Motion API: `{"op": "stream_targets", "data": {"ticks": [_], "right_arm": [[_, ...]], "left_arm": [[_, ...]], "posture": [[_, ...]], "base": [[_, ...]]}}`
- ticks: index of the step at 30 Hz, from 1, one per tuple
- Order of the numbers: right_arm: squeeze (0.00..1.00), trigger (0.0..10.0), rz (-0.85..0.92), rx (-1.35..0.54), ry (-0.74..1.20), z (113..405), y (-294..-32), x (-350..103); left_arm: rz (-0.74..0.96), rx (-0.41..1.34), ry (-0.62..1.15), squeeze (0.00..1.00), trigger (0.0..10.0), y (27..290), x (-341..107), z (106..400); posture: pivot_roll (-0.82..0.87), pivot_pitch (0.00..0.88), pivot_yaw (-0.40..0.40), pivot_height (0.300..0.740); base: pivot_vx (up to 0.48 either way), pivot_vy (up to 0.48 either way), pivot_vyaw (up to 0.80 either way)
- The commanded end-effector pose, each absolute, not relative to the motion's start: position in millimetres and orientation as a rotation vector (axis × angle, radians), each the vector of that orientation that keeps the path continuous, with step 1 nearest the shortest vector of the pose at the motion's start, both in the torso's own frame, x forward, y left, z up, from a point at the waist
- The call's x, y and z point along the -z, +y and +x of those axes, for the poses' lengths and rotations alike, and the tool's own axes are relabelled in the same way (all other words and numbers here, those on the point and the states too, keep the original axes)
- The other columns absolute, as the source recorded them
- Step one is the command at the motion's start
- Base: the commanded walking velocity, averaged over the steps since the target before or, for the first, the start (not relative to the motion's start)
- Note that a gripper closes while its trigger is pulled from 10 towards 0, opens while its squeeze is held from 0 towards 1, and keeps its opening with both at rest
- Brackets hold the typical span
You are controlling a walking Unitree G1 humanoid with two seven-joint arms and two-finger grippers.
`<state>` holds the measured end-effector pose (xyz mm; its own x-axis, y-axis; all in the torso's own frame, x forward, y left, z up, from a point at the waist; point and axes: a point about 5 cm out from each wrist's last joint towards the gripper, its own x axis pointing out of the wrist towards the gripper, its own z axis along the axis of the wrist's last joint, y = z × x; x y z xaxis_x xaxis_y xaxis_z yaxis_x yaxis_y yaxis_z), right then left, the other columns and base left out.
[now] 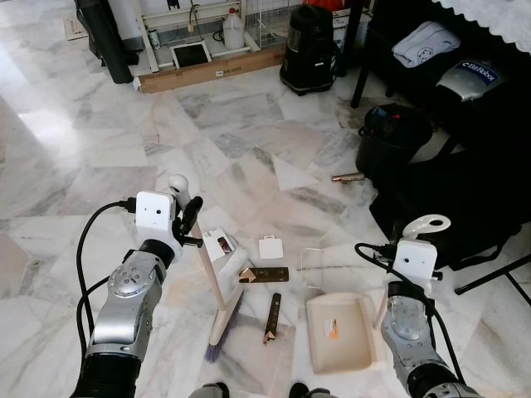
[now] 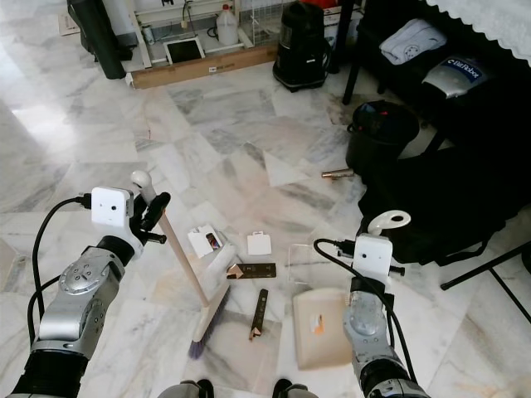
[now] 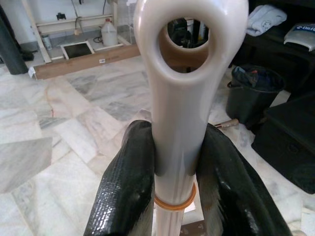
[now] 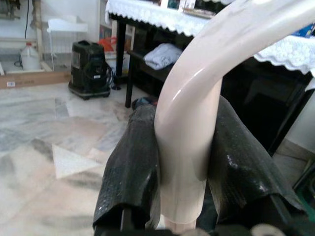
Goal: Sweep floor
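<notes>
The left gripper (image 3: 172, 172) is on the left of the scene, raised above the marble floor (image 1: 99, 149), its two black fingers (image 3: 125, 187) clamped on either side of the cream handle of the broom (image 1: 217, 298), just under the handle's ringed top end. From there the broom slants down and to the right, and its purple bristles rest on the floor close to the robot's feet.

Right of the broom head, litter is scattered on the floor: a small white carton (image 1: 219, 243) beside the broom handle, a white paper tag (image 1: 270, 247) beside it, a flat dark wrapper (image 1: 265, 274) near them, and a thin dark stick (image 1: 272, 317) lying nearer still. A clear plastic piece (image 1: 312, 267) lies just right of the wrapper.

The cream dustpan (image 1: 338, 333) lies flat on the floor right of the stick, with an orange scrap in its tray. Its curved handle rises at its right edge, and the right gripper (image 4: 179, 162) has its fingers (image 4: 130, 167) closed on that handle below the looped end.

Farther off stand a black bucket (image 1: 392, 137) with a brown tube (image 1: 347, 177) on the floor beside it, and a black vacuum cleaner (image 1: 309, 46) at the far side.
</notes>
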<state>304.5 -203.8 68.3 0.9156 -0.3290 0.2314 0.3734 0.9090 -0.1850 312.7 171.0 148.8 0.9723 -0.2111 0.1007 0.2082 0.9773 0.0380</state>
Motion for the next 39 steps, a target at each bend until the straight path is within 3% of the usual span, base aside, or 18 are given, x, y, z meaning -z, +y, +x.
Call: {"op": "stream_targets", "data": {"ticks": [1, 12, 33, 39], "right_arm": [[0.00, 10.0, -0.227, 0.369, -0.232, 307, -204, -74], [0.00, 10.0, -0.158, 0.410, -0.011, 280, -195, -29], [0.00, 10.0, -0.173, 0.431, -0.011, 280, -206, -30], [0.00, 10.0, -0.169, 0.425, -0.004, 281, -205, -30]], "left_arm": [[0.033, 0.207, -0.133, 0.00, 10.0, 173, -156, 310], [-0.025, 0.265, -0.124, 0.00, 10.0, 167, -166, 309], [-0.212, 0.468, 0.057, 0.00, 10.0, 141, -151, 303], [-0.360, 0.517, 0.054, 0.00, 10.0, 137, -163, 304]], "posture": [[0.32, 0.200, 0.002, 0.740], [0.35, 0.215, 0.007, 0.740], [0.33, 0.201, 0.001, 0.740], [0.33, 0.196, 0.000, 0.740]], "base": [[0.000, 0.000, 0.00], [0.000, 0.000, 0.00], [0.000, 0.000, 0.00], [0.000, 0.000, 0.00]]}}
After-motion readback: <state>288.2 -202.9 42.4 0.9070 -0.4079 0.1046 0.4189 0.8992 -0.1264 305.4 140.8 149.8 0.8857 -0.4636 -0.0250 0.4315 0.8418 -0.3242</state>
